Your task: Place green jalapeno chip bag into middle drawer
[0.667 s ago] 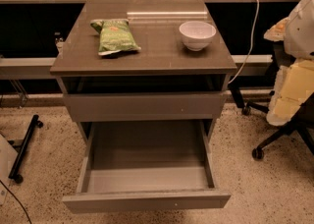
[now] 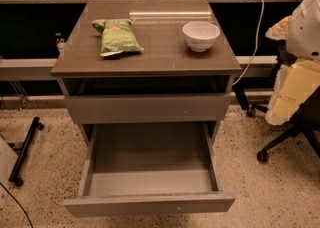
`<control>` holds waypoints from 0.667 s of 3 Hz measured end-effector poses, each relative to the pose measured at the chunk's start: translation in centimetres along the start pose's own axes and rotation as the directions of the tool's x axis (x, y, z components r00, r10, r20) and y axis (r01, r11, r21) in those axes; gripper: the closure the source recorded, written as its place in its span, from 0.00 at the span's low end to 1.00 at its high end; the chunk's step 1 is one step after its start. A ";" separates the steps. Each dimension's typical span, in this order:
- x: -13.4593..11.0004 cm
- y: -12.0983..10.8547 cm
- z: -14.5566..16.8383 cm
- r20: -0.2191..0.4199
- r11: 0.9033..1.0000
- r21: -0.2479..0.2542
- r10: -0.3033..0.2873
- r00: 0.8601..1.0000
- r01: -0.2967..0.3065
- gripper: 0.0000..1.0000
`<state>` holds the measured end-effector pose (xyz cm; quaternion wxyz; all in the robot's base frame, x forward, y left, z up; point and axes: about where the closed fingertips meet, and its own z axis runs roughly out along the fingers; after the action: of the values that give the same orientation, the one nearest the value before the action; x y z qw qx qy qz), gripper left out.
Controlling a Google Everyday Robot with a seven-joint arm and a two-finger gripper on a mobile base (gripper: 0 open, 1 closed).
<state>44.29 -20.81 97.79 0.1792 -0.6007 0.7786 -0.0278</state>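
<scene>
The green jalapeno chip bag point(image 2: 116, 36) lies flat on the left part of the grey-brown cabinet top point(image 2: 155, 54). The middle drawer point(image 2: 150, 182) is pulled out wide at the cabinet's bottom, with nothing on its grey floor; its flat front point(image 2: 150, 204) carries a tiny pale dot. My arm's white and cream body point(image 2: 300, 47) stands at the right edge of the view, beside the cabinet and well away from the bag. My gripper is in view, open.
A white bowl point(image 2: 201, 35) stands on the right part of the top. A plain shut drawer front point(image 2: 147, 108) sits above the open drawer, with a dark gap over it. An office chair base point(image 2: 285, 137) is at the right, a wheeled black stand point(image 2: 25, 149) at the left.
</scene>
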 end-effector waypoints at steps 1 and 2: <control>-1.6 -0.6 0.6 0.076 1.000 0.003 0.004 0.997 -0.004 0.00; -3.4 -1.2 1.4 0.156 1.000 -0.007 0.004 0.988 -0.003 0.00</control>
<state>46.61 -17.70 97.59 0.2378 -0.6003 0.7633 0.0222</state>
